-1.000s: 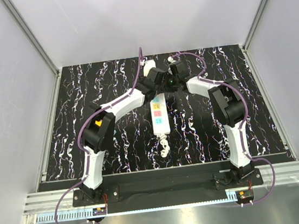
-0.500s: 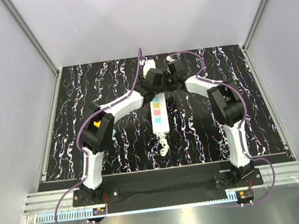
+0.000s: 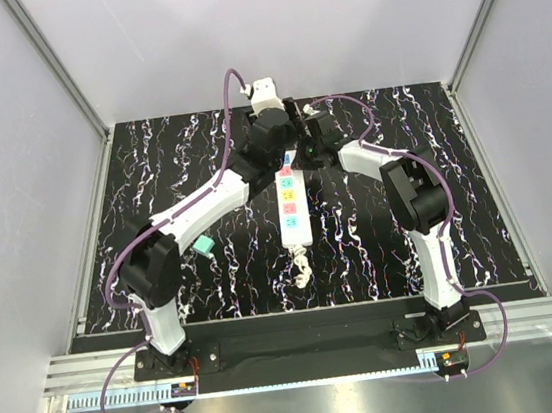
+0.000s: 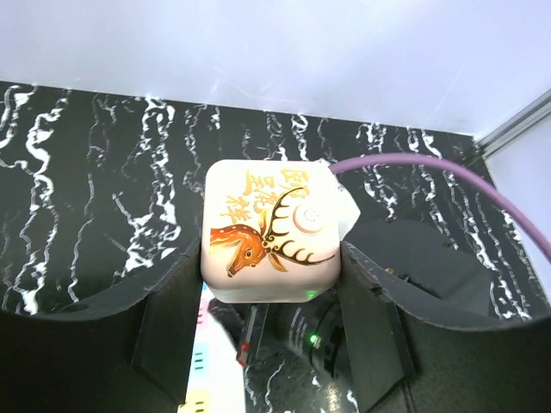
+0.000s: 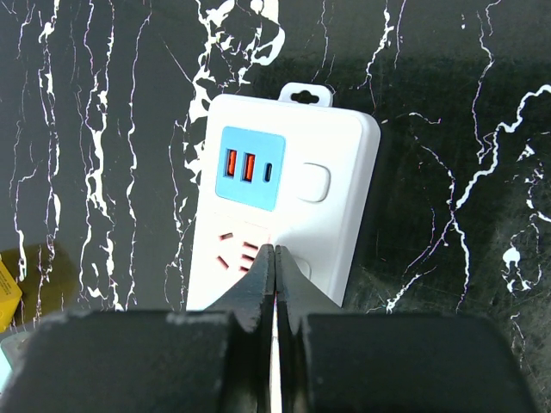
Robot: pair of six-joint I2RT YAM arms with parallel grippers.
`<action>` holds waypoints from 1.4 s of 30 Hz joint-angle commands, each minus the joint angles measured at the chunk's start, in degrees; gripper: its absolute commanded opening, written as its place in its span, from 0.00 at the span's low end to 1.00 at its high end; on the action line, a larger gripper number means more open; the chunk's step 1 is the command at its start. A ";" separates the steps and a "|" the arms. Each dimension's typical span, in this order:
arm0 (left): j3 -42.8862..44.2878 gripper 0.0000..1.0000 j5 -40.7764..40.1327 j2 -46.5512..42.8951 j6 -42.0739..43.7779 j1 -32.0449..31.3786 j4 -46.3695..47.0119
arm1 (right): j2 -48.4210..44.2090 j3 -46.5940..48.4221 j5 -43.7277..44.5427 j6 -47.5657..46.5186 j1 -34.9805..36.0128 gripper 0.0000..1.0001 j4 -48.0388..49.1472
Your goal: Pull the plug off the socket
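Note:
The socket is a long white power strip point(image 3: 293, 202) with coloured outlets, lying mid-table with its knotted white cord point(image 3: 303, 266) at the near end. My left gripper point(image 4: 269, 297) is shut on the plug point(image 4: 269, 231), a white cube with an orange deer drawing. It holds the plug clear above the strip, whose outlets point(image 4: 205, 379) show below. In the top view the left gripper point(image 3: 278, 138) hangs over the strip's far end with the plug showing just beyond it. My right gripper point(image 5: 275, 251) is shut and empty, with its tips pressed on the strip's far end point(image 5: 293, 194) beside the pink outlet.
A small teal object point(image 3: 202, 246) lies on the black marbled mat point(image 3: 457, 204) left of the strip. Grey walls and aluminium rails enclose the mat on three sides. The right arm's purple cable point(image 4: 448, 168) runs just beyond the plug.
My left gripper has lifted up and away from the strip with the plug in it, and the left arm has stretched out. The right gripper stays pressed on the strip.

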 commanded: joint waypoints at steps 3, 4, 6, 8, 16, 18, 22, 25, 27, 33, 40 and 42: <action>-3.61 0.00 -8.62 -5.62 2.99 -0.32 2.26 | 4.59 -2.22 1.46 -1.29 1.79 0.00 -10.81; -4.06 0.00 -9.86 -6.06 3.69 -0.23 1.73 | 4.50 -2.22 1.46 -1.29 1.79 0.00 -10.72; -5.73 0.00 -13.02 -7.99 4.05 -0.06 -0.03 | 4.59 -2.30 1.37 -1.20 1.79 0.00 -10.72; -8.18 0.00 -14.97 -10.62 4.14 0.12 -0.82 | 4.59 -2.39 1.37 -1.29 1.79 0.00 -10.81; -20.84 0.00 -11.46 -25.12 -2.27 0.12 -6.09 | 4.50 -2.30 1.02 -1.73 1.79 0.00 -10.72; -25.06 0.00 -10.23 -29.87 -5.68 0.12 -11.34 | 4.59 -2.30 1.10 -1.81 1.79 0.00 -10.81; -34.01 0.00 -6.81 -38.74 -13.16 0.47 -20.50 | 4.59 -2.22 0.58 -1.99 1.79 0.00 -10.63; -42.63 0.00 -1.63 -49.79 -18.26 1.52 -24.64 | 4.41 -2.48 0.40 -2.25 1.79 0.00 -10.37; -47.64 0.00 4.08 -53.77 -20.81 3.71 -26.92 | 4.24 -2.74 0.31 -2.51 1.79 0.00 -10.19; -54.86 0.00 21.57 -62.75 -24.34 14.52 -32.03 | 4.06 -3.18 0.14 -2.60 1.79 0.00 -9.67; -57.94 0.00 27.38 -60.92 -25.22 19.37 -30.98 | 3.88 -3.62 -0.04 -2.87 1.79 0.00 -9.14; -58.38 0.00 28.35 -60.03 -25.74 19.63 -29.22 | 3.88 -3.54 -0.21 -2.95 1.79 0.00 -9.05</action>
